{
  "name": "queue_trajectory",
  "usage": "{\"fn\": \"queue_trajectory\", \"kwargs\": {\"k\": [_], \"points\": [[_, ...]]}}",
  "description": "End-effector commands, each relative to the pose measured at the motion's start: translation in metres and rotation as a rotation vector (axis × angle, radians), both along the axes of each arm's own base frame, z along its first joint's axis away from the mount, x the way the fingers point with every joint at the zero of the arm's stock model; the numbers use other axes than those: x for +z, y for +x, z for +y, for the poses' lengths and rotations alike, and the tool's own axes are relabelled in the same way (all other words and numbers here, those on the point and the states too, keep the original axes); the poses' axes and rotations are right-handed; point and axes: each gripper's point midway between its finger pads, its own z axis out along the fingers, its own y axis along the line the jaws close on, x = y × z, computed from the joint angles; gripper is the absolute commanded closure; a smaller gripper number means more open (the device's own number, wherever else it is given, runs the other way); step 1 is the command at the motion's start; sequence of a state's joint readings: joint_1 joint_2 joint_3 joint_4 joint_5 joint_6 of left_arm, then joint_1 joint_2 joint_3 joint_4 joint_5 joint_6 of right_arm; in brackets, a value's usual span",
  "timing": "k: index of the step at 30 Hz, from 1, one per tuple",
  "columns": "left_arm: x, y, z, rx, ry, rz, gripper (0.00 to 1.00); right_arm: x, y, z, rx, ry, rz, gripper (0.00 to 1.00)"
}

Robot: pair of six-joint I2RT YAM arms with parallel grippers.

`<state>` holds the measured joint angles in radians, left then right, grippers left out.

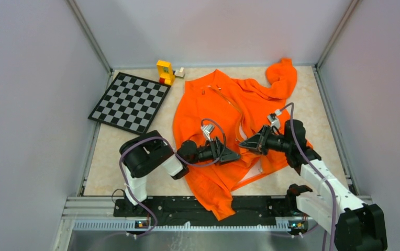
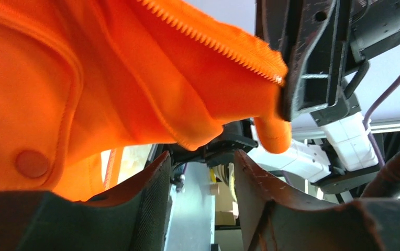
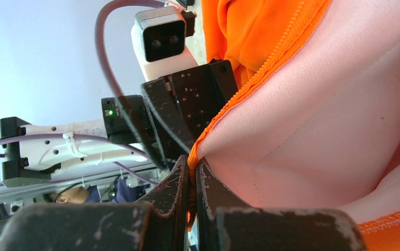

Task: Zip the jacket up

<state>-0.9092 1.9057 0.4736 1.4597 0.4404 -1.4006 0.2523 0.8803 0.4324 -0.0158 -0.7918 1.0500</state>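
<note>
The jacket (image 1: 208, 110) is spread on the surface (image 1: 109, 172) just to the right of the checkerboard (image 1: 130, 102), bright orange and crumpled. Its front is parted, and pale pinkish lining (image 3: 313, 130) is exposed along the open edge. A row of orange zipper teeth (image 2: 208, 44) is seen along that edge, and a round snap button (image 2: 32, 163) is set in a stitched flap. One sleeve (image 1: 282, 77) is bunched far to the right of the checkerboard, against the back corner. The other sleeve is draped over the surface's near edge, onto the black rail (image 1: 177, 206).

The left gripper (image 1: 234, 156) is held to the right of the checkerboard and nearer the arm bases. Its fingers (image 2: 153, 193) are spread, with fabric hanging beyond the tips and nothing gripped between them. The right gripper (image 1: 244, 144) is met tip to tip just beyond it. Its fingers (image 3: 179, 183) are pressed together on the zipper edge, which is lifted off the surface.

Bare surface is left on the near side of the checkerboard. A yellow block (image 1: 165, 71) stands at the checkerboard's far right corner. Only a narrow strip is left between the jacket and the right wall (image 1: 376, 104).
</note>
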Motion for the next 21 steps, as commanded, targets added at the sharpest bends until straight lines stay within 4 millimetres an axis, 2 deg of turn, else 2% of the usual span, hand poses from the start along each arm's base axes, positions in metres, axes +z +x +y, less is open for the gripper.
{"fn": "queue_trajectory", "kwargs": {"k": [1,4,11,15,17,21], "points": [[0.072,-0.003,-0.003,0.022,-0.229,-0.191,0.42,0.005,0.003,-0.004,-0.020,-0.013,-0.039,1.00],[0.076,-0.007,-0.005,0.022,-0.228,-0.194,0.35,0.001,0.004,-0.006,-0.027,-0.037,-0.044,1.00],[0.084,-0.007,-0.006,0.024,-0.265,-0.198,0.41,-0.003,0.002,-0.005,-0.023,-0.031,-0.040,1.00],[0.080,-0.004,-0.004,0.051,-0.244,-0.189,0.31,-0.002,0.001,-0.006,-0.021,-0.034,-0.044,1.00],[0.084,-0.003,-0.008,0.045,-0.249,-0.196,0.34,-0.004,0.000,-0.006,-0.018,-0.039,-0.045,1.00],[0.088,-0.002,-0.016,0.022,-0.256,-0.180,0.49,-0.009,-0.001,-0.006,-0.012,-0.047,-0.037,1.00]]}}
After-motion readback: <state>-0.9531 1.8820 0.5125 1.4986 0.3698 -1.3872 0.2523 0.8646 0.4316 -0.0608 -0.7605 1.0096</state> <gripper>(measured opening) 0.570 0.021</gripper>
